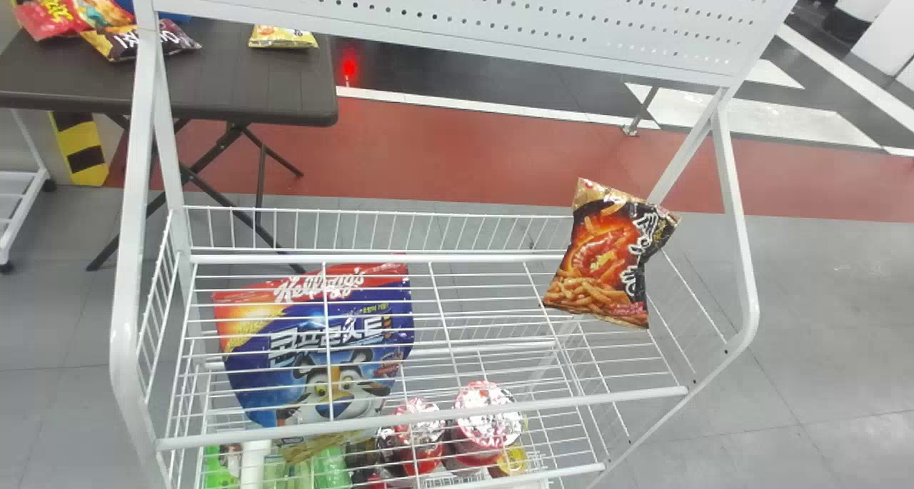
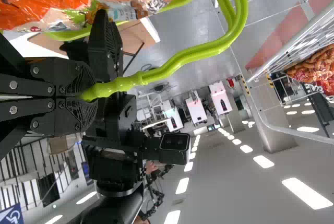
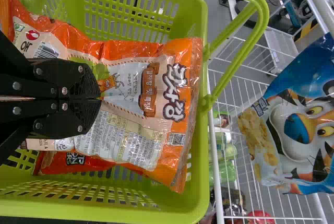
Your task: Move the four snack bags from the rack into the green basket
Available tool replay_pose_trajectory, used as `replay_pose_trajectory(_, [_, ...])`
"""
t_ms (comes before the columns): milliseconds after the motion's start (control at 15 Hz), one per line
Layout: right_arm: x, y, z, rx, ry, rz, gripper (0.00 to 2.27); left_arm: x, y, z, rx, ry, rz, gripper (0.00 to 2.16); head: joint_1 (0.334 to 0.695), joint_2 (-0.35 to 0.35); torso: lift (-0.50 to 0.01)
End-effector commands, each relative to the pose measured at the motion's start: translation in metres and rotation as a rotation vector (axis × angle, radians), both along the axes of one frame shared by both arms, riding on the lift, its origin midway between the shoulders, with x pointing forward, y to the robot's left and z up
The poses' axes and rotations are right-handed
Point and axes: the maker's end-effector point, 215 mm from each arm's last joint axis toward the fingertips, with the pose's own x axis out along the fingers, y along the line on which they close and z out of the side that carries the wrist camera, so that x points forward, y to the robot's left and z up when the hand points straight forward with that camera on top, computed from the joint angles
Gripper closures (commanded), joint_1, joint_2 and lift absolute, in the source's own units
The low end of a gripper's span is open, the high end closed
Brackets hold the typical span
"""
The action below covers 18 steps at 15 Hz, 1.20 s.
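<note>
Well, one white wire rack [image 1: 421, 417] spans the head view; one green basket [image 3: 104, 212] fills the right wrist view's left and middle, its handle [image 2: 193, 53] clamped by the left gripper [image 2: 90, 97]. The right gripper [image 3: 98, 98] is closed against an orange snack bag [image 3: 172, 93], one of at least two inside; whether pinched, I cannot tell. The rack holds one tiger cereal pouch [image 1: 314, 346] lower left, one black-and-orange snack bag [image 1: 607, 260] right of centre, two foil-lidded cups [image 1: 489, 417] bottom centre

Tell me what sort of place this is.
Probably a staged shop in a large hall: a white wire rack with snack bags, a green shopping basket, and rows of ceiling lights.
</note>
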Motion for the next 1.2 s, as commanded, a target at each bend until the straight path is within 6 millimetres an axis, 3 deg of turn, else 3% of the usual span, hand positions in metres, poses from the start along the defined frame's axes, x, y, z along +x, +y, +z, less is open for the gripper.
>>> replay_pose_trajectory(0, [0.013,-0.009,0.014,0.006,-0.033,-0.026,0.0,-0.002,0.0,0.001,-0.001,0.002,0.001,1.85,0.695,-0.35,0.0])
replay_pose_trajectory(333, [0.048,-0.022,0.043,0.014,-0.139,-0.051,0.05,-0.005,0.001,0.001,-0.001,-0.002,0.004,1.85,0.695,-0.35,0.0])
replay_pose_trajectory(467, [0.08,-0.039,0.071,-0.008,-0.256,-0.094,0.05,-0.006,-0.001,0.002,-0.001,-0.003,0.0,1.85,0.695,-0.35,0.0])
replay_pose_trajectory(600, [0.138,-0.085,0.117,-0.08,-0.47,-0.202,0.05,-0.01,-0.002,0.001,0.002,0.0,-0.002,1.85,0.695,-0.35,0.0])
replay_pose_trajectory(800, [0.212,-0.146,0.17,-0.169,-0.698,-0.332,0.05,-0.015,-0.005,0.001,0.007,-0.001,-0.012,1.85,0.695,-0.35,0.0])
replay_pose_trajectory(867, [0.241,-0.17,0.181,-0.221,-0.758,-0.385,0.06,-0.016,-0.006,0.001,0.008,0.001,-0.014,1.85,0.695,-0.35,0.0])
replay_pose_trajectory(1000, [0.279,-0.213,0.186,-0.311,-0.792,-0.478,0.07,-0.018,-0.006,0.002,0.008,-0.001,-0.013,1.85,0.695,-0.35,0.0])
replay_pose_trajectory(1133, [0.305,-0.255,0.196,-0.404,-0.831,-0.576,0.07,-0.019,-0.003,0.002,0.008,0.0,-0.009,1.85,0.695,-0.35,0.0])
